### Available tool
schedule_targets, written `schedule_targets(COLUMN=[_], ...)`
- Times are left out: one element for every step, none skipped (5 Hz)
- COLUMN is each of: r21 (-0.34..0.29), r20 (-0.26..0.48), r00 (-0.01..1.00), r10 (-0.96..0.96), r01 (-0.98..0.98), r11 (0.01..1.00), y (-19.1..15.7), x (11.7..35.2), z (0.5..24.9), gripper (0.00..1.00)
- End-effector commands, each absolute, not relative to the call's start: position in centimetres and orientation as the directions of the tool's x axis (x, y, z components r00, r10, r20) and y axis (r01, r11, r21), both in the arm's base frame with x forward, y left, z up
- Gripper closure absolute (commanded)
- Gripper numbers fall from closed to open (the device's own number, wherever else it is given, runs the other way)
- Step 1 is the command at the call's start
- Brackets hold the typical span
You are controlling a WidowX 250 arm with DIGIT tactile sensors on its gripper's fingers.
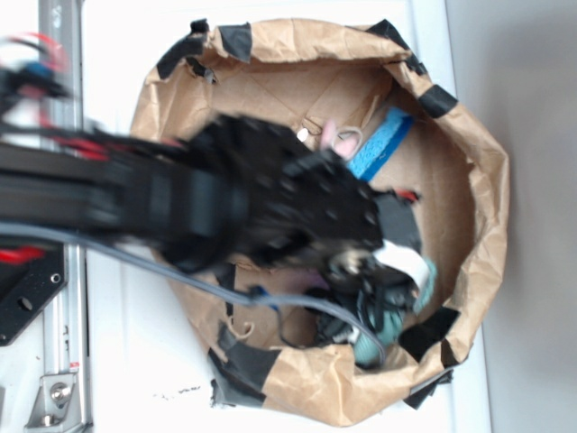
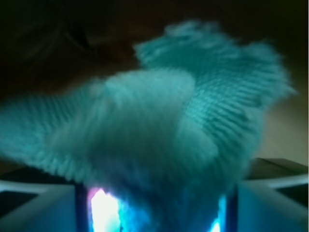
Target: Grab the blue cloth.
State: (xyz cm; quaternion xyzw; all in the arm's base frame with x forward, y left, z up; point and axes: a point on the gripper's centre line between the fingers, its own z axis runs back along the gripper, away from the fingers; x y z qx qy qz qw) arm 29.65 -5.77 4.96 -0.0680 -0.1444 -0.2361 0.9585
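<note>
The blue cloth (image 2: 193,111) is a teal, ribbed, wrinkly rag that fills most of the wrist view, blurred. It bunches down between my gripper's (image 2: 154,212) two pale fingers (image 2: 38,205), which press on it from both sides. In the exterior view my black arm reaches over a brown paper bag, and my gripper (image 1: 397,271) sits low at the bag's right side. Only teal scraps of the blue cloth (image 1: 425,280) show past it. The arm hides the remainder.
The paper bag (image 1: 487,180) has a rolled rim patched with black tape. Inside it, at the far side, a bright blue sponge (image 1: 379,144) lies next to a pink plush toy (image 1: 335,137). A metal rail (image 1: 59,54) runs along the left.
</note>
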Motion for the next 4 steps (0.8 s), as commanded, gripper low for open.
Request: schedule_targets(r21=[-0.065,-0.139,-0.08,0.062], r20=[0.296,0.133,-0.114,-0.197], r00=[0.952,0.989,0.962,0.955], r10=[-0.079,0.061,0.249,0.22], r01=[0.103,-0.042,-0.259,-0.212], r11=[0.993,0.989,0.963,0.975], y=[-3.1,-2.4,-2.7,-4.9], x=[26.6,26.9,29.5,31.1], z=[12.8,14.5,14.4,13.6], gripper=[1.0,1.0,1.0,1.0])
